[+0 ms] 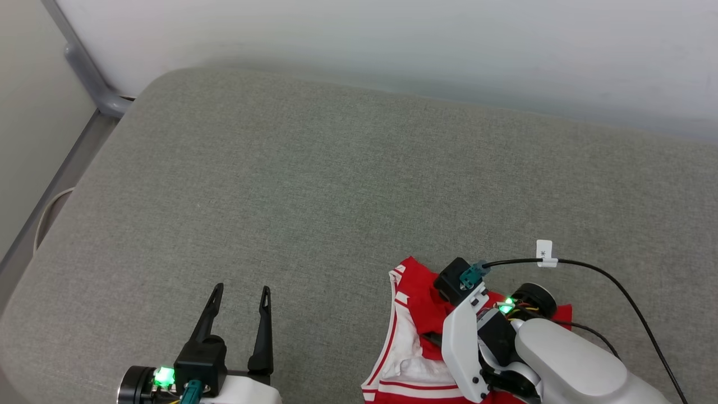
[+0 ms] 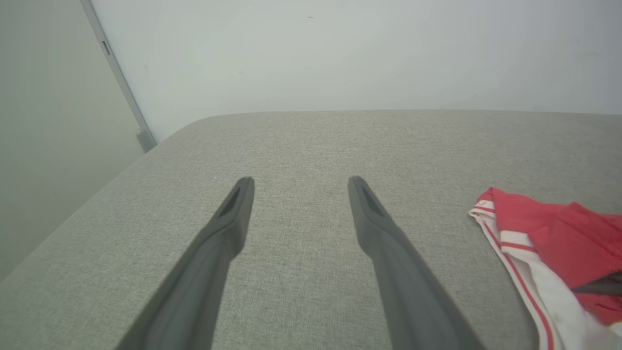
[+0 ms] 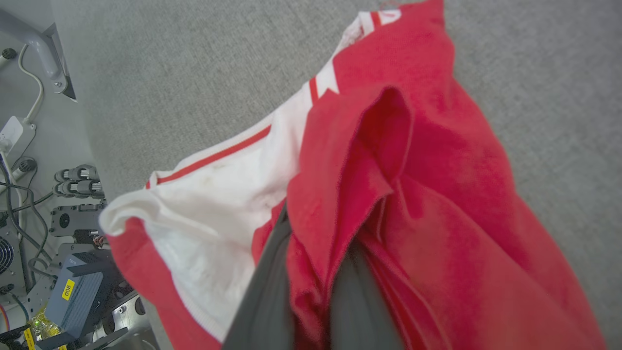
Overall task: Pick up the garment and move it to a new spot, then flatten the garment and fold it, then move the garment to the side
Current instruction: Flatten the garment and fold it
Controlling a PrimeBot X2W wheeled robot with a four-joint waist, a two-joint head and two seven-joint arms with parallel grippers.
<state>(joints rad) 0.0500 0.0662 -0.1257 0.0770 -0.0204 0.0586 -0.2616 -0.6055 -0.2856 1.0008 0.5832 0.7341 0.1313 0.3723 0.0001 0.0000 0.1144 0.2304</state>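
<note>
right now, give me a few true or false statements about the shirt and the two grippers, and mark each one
1. The left gripper is open and holds nothing. True.
2. The right gripper is open above the garment. False: it is shut on a fold of the red cloth.
3. The garment lies flat and spread out. False: it is bunched and creased.
4. The left gripper touches the garment. False: bare grey cushion lies between them.
5. The garment is red with a white part and red-and-white striped trim. True.
</note>
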